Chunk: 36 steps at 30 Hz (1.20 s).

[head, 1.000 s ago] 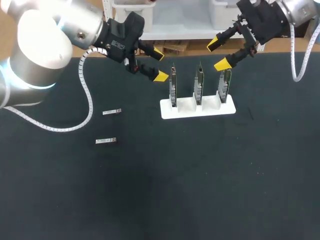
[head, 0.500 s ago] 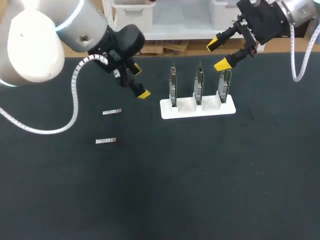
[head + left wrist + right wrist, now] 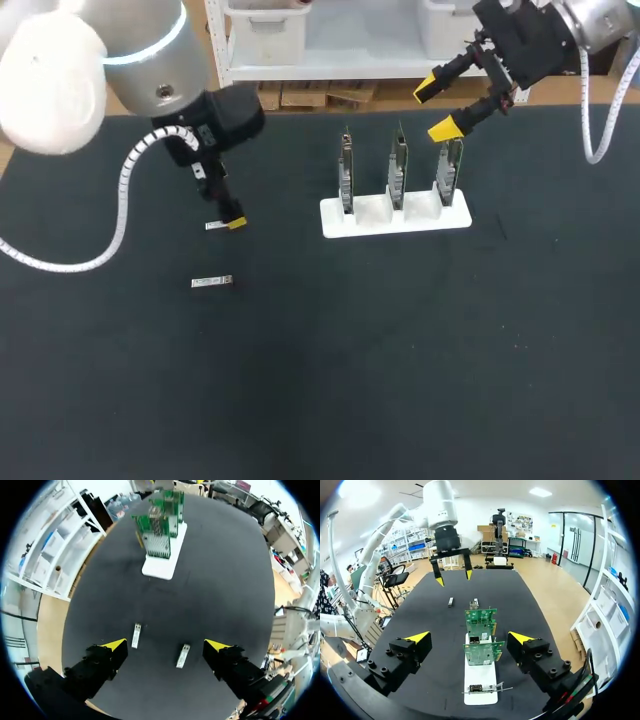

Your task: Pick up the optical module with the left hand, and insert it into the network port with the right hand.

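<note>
Two small silver optical modules are laid out on the dark surface (image 3: 400, 350). The upper module (image 3: 220, 225) is below the left gripper (image 3: 230, 216), while the lower module (image 3: 212, 283) is left apart. The right gripper (image 3: 440, 108) is held wide over a white stand of three green boards (image 3: 395, 215).

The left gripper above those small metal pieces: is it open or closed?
Open. The left gripper's yellow fingertips stand wide apart, and neither of the optical modules on the table touches them.
</note>
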Tool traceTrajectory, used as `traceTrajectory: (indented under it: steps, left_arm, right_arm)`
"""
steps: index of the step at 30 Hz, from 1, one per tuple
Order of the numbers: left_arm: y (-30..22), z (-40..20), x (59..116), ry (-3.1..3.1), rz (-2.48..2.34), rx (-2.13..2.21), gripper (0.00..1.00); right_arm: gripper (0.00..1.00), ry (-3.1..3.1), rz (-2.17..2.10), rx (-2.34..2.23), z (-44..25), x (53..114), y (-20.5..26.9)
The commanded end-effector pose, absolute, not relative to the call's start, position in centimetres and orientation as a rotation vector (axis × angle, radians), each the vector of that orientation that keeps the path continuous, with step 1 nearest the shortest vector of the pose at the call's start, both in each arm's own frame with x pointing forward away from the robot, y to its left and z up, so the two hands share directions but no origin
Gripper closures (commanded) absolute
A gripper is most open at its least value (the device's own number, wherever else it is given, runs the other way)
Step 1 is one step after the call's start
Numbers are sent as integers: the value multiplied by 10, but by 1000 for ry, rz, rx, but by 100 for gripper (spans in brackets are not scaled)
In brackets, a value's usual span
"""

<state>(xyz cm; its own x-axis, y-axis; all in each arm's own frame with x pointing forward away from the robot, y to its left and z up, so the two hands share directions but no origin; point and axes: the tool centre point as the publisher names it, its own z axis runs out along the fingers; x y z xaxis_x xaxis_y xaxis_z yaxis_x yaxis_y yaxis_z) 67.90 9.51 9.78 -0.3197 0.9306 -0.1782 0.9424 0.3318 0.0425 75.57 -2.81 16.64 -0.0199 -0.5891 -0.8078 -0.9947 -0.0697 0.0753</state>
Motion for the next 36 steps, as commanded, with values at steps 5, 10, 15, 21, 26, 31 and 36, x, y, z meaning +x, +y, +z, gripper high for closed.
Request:
traceTrajectory:
  steps: [5,10,15,21,26,31,36]
  left_arm:
    - [120,68,710,2558,-133,1926,0]
    - [135,49,720,2588,-162,1957,0]
    - [135,31,725,2581,-195,1977,0]
    - [125,27,727,2543,-198,1952,0]
    - [123,30,728,2551,-197,1925,0]
    - [123,30,728,2551,-197,1925,0]
    - [123,30,728,2551,-197,1925,0]
  right_arm:
    - [0,1657,945,-1706,166,754,-28]
    - [0,1657,945,-1706,166,754,-28]
    - [0,1657,945,-1706,166,754,-28]
    - [0,1657,945,-1706,166,754,-28]
    - [0,1657,945,-1706,166,754,-28]
    - [0,1657,945,-1706,166,754,-28]
    - [0,1657,945,-1706,166,754,-28]
